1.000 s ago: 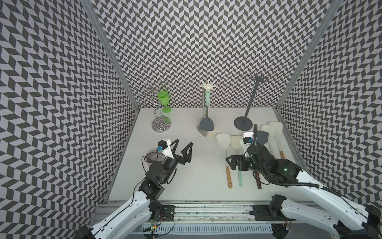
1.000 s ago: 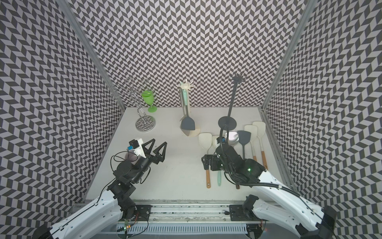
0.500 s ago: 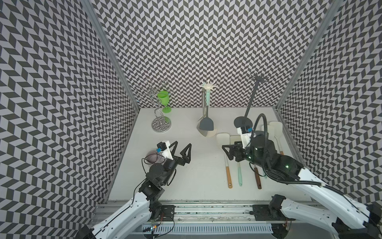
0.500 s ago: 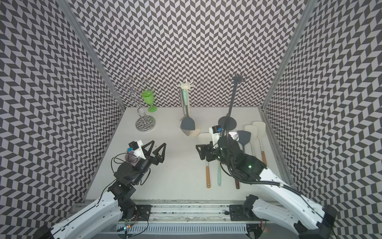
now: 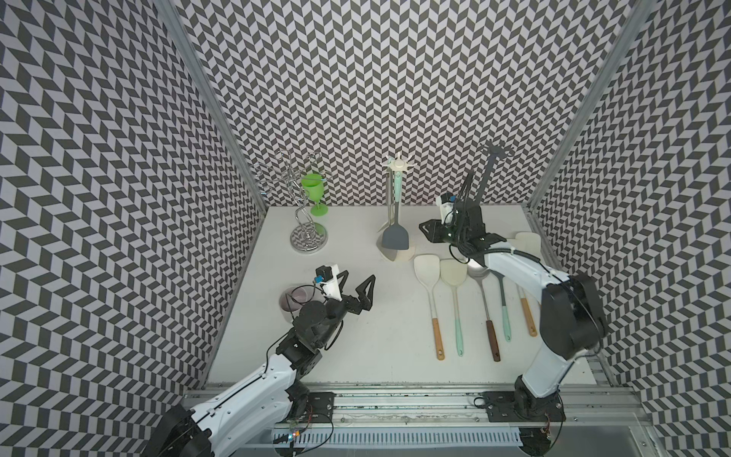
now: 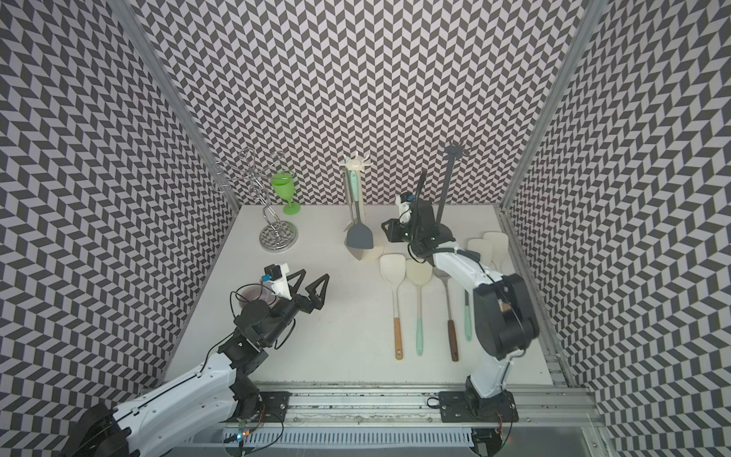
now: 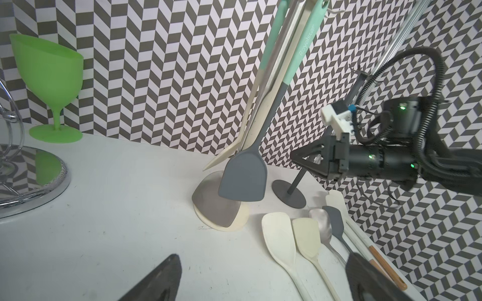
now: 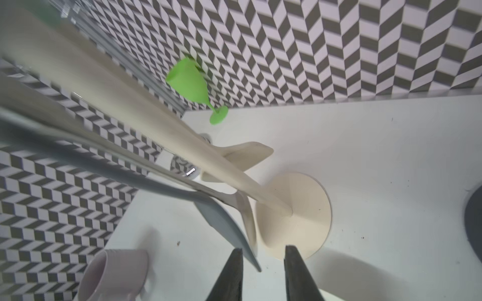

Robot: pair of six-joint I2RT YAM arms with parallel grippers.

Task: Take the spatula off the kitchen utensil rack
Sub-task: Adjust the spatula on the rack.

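The cream kitchen utensil rack (image 5: 407,256) (image 6: 376,251) stands at the back middle. A grey spatula (image 5: 394,238) (image 6: 359,237) (image 7: 243,179) with a mint handle hangs from it, beside a cream spatula (image 7: 226,157) (image 8: 247,153). My right gripper (image 5: 424,232) (image 6: 385,232) (image 8: 262,254) hovers just right of the rack's base (image 8: 300,213). Its jaws stand narrowly open with nothing between them, and the grey blade's edge (image 8: 221,219) lies close to one finger. My left gripper (image 5: 359,277) (image 6: 315,275) is wide open and empty at the front left, pointing toward the rack.
Several spatulas and a spoon lie in a row on the table (image 5: 435,277) right of the middle, under the right arm. A black stand (image 5: 484,174) rises behind the right gripper. A chrome rack (image 5: 308,237), a green goblet (image 5: 314,190) and a lilac mug (image 5: 294,298) are on the left.
My right arm has swung back from over the laid-out utensils to beside the rack, and its jaws have narrowed. The left arm has sunk slightly.
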